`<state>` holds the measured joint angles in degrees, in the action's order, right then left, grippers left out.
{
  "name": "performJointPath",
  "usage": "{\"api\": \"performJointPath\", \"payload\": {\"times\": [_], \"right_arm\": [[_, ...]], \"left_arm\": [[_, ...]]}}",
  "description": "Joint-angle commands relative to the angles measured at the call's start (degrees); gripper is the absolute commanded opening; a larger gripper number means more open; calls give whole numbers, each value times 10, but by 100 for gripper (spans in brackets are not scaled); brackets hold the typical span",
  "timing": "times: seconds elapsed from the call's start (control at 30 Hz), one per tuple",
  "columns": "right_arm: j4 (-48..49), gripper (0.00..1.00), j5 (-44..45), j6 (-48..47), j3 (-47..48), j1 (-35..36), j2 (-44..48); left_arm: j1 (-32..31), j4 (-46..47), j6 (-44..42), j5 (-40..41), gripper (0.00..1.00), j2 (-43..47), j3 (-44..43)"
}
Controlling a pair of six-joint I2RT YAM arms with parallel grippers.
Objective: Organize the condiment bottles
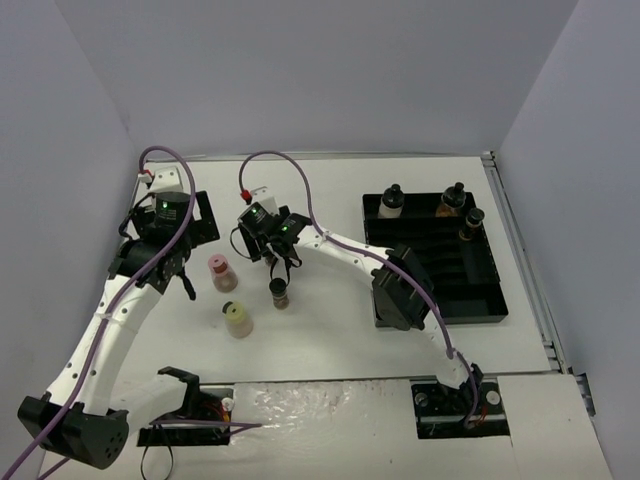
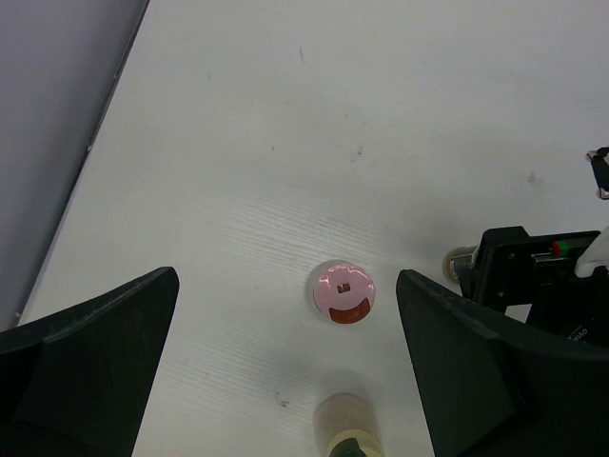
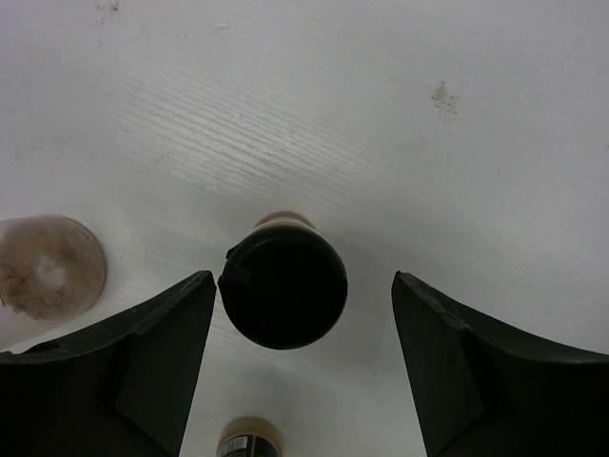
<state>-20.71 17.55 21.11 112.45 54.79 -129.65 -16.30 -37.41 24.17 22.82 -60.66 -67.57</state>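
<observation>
While three black-capped jars stand in the black slotted tray, the right arm's fingers hang apart around a fourth jar left of that tray, not gripping it. Farther left of the tray, the left arm's fingers spread wide above the pink-capped jar on the table.

I'm driving a lab rig: plain grey panels at the frame's top and sides wall in a white table.
</observation>
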Motion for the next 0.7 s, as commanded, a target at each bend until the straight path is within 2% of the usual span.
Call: {"api": "performJointPath", "payload": {"times": [0.0, 0.17, 0.3, 0.37, 0.43, 0.57, 0.67], "right_arm": [[11, 71, 3, -6, 41, 3, -13], [12, 67, 3, -10, 53, 4, -35], [14, 52, 14, -11, 55, 5, -43], [16, 36, 18, -13, 55, 6, -46], [18, 14, 21, -15, 54, 6, -48], [20, 0, 34, -14, 45, 8, -41], [22, 0, 57, -12, 36, 8, -22]], "left_arm": [[5, 25, 6, 14, 97, 12, -12], [6, 25, 5, 14, 97, 10, -12], [6, 27, 4, 14, 97, 10, -10], [6, 28, 4, 14, 97, 10, -9], [6, 28, 4, 13, 97, 10, -9], [6, 28, 4, 13, 97, 10, -6], [6, 29, 4, 14, 97, 10, -5]]}}
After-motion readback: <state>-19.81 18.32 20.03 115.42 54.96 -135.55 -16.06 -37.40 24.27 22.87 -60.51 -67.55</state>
